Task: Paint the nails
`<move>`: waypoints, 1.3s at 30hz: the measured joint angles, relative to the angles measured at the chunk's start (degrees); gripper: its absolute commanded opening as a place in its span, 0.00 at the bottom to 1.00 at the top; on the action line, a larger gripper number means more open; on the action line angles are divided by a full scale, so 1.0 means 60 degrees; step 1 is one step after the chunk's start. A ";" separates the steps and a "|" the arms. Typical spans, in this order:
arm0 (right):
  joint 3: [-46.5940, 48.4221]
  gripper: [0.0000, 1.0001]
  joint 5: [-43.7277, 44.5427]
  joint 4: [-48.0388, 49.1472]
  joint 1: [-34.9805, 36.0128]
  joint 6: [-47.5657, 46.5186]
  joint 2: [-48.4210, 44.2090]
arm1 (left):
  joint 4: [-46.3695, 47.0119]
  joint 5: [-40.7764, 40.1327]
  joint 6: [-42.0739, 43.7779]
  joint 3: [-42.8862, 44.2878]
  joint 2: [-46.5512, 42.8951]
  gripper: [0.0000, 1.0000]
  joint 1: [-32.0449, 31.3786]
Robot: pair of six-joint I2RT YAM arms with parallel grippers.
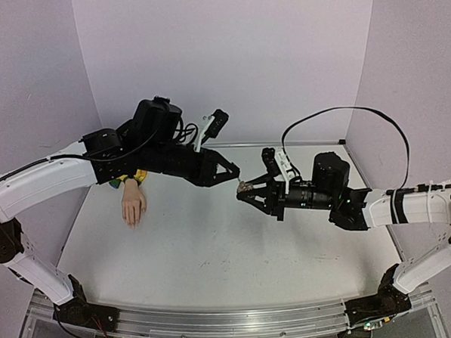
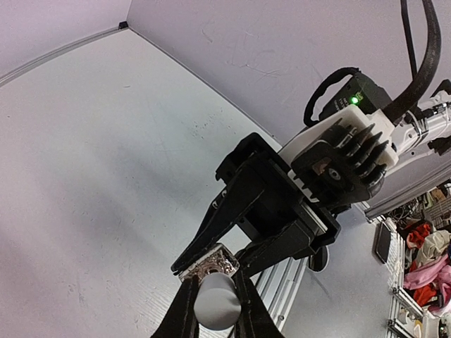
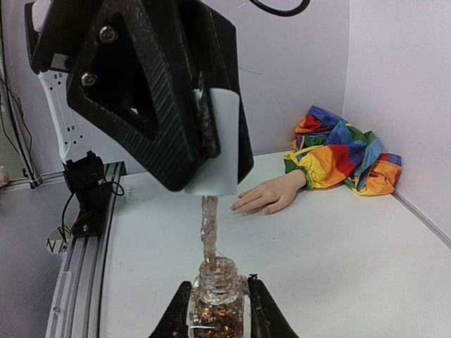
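The pale mannequin hand (image 1: 134,205) lies palm down at the back left, its rainbow sleeve (image 1: 139,176) partly under my left arm. In the right wrist view the hand (image 3: 271,195) points left and its nails (image 3: 232,208) show as tiny pale tips. My right gripper (image 3: 217,299) is shut on a glitter polish bottle (image 3: 217,313), held in mid-air at the table's middle (image 1: 245,191). My left gripper (image 2: 213,289) is shut on the white cap (image 2: 217,303). The cap's brush stem (image 3: 209,222) is lifted, its lower end still inside the bottle neck.
An aluminium rail (image 1: 218,324) runs along the near table edge. Lilac walls close the back and both sides. The sleeve (image 3: 338,151) is bunched in the back corner. Coloured clutter (image 2: 430,260) lies beyond the table.
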 measured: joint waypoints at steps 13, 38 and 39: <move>-0.0004 0.00 0.0029 0.0000 0.0004 0.0000 0.0000 | -0.0284 -0.0011 0.0007 0.0189 0.0470 0.00 -0.0142; 0.0029 0.00 0.5158 0.0091 0.1734 -0.0634 0.0055 | -0.1592 -0.1169 -0.0965 0.1290 0.1155 0.00 -0.0295; 0.0120 0.00 0.5716 0.0160 0.1891 -0.0758 0.0160 | -0.1657 -0.1271 -0.1067 0.1355 0.1155 0.00 -0.0291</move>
